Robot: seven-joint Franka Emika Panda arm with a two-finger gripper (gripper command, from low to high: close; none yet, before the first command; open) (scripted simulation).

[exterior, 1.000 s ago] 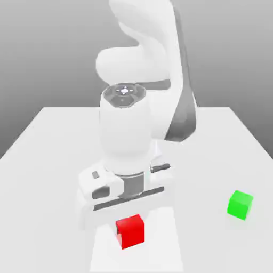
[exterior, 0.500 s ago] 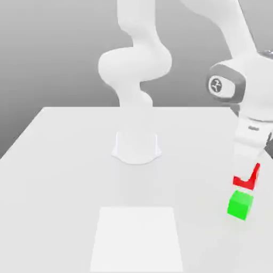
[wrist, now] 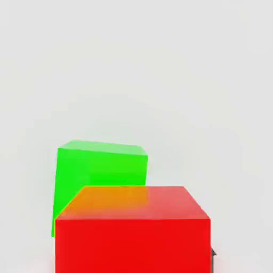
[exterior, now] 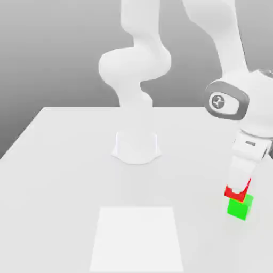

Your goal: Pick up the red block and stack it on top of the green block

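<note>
"Exterior view first. Surface?"

"Pale, smooth table (exterior: 69, 186), lighter rectangular patch (exterior: 136, 240) at the near side. White robot base (exterior: 136, 149) stands farther back. Room: plain grey backdrop (exterior: 53, 53), darker low down."

"Brands, writing?"

"Round dark emblem (exterior: 218, 101) on the arm (exterior: 256, 98); too small for me to read."

"Pincer?"

"Gripper (exterior: 238, 187), at the exterior view's right, pointing down, clenched on the red block (exterior: 229, 193). Fingertip covers part of the red."

"Where's that against the green block (exterior: 238, 208)?"

"Red just above green, overlapping its top in my sight, shifted a bit toward the exterior view's left. Touching or apart? Can't tell. Green sits on the table."

"Hand view, quick."

"Pale surface behind. Red block up close, broad face, orange tint across part of another face. Green block partly hidden behind it, the two not lined up. Small dark sliver (wrist: 214, 257) beside the red; can't tell what it is."
</note>
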